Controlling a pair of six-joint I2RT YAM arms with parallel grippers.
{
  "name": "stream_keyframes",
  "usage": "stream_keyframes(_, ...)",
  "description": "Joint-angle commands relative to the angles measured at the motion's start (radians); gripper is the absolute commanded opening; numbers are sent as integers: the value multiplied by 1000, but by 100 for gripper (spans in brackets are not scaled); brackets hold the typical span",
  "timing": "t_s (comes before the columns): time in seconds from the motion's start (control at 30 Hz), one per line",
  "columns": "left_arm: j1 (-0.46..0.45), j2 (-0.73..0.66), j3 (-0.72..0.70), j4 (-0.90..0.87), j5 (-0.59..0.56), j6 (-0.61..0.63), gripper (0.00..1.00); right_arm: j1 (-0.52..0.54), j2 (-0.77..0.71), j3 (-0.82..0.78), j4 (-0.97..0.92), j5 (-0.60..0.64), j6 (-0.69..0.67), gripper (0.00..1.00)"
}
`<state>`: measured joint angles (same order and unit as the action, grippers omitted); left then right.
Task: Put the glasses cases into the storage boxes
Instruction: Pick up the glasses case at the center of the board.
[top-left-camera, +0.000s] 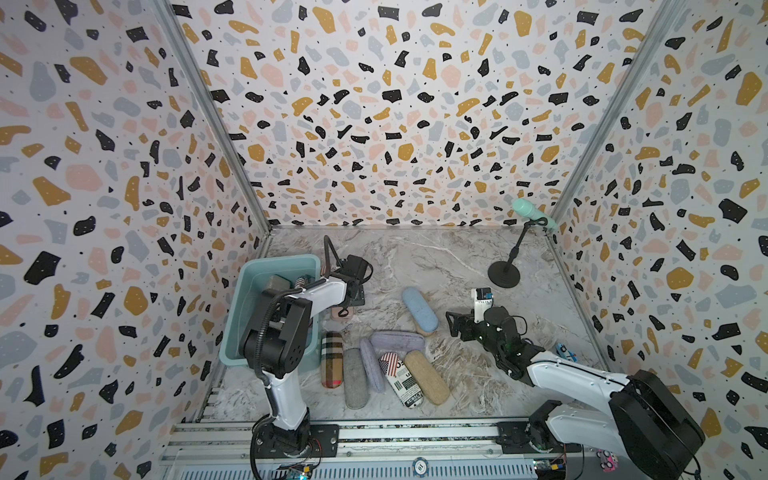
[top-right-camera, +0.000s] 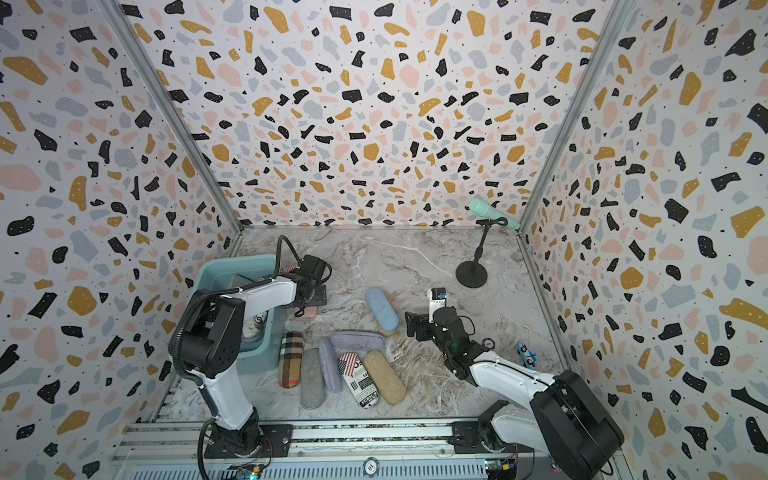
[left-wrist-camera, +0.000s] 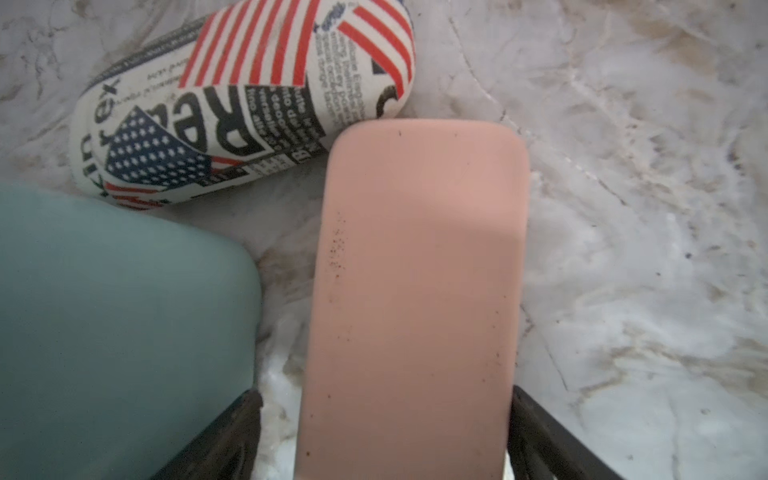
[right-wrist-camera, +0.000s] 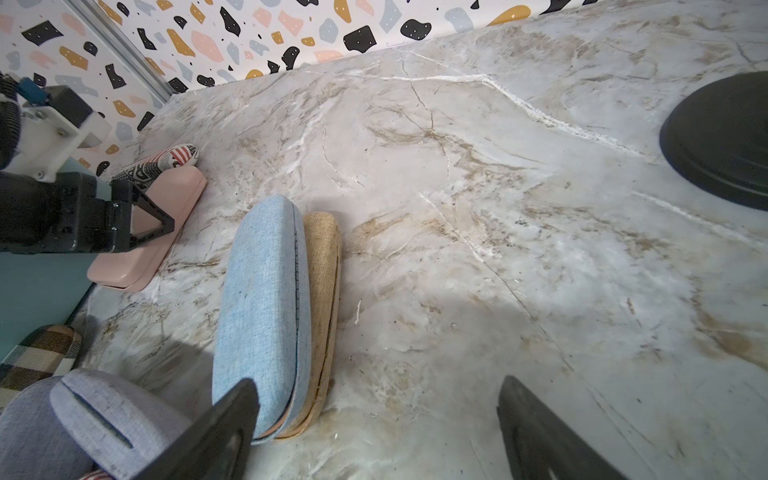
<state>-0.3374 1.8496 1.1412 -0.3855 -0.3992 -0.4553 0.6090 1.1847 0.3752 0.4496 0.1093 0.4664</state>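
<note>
Two grippers, jaws spread: left gripper (left-wrist-camera: 384, 398) straddles pink case (left-wrist-camera: 419, 249) beside teal tub (left-wrist-camera: 104, 311), unclamped; right gripper (right-wrist-camera: 376, 384) empty, beside light blue case (right-wrist-camera: 262, 299).

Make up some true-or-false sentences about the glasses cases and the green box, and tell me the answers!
1. The pink case lies on the table beside the teal tub. True.
2. The mint microphone lies inside the tub. False: it sits on its black stand in a far corner of the table.
3. The right gripper holds the light blue case. False: its jaws are open and empty; that case lies on top of a tan case.
4. The plaid case lies beside the grey case. True.
5. The left gripper has its open jaws either side of the pink case. True.
</note>
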Motion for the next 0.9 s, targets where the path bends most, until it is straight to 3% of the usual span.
stream_keyframes(0.0,2,26,-4,28,36,39,90,5,-2,27,2,10,-8,91)
stream_keyframes(0.33,4,66,23,9,78,65,70,5,-6,28,-3,17,-6,88)
stream_keyframes(0.87,-31,-47,28,13,104,102,65,6,-6,27,-3,17,-1,87)
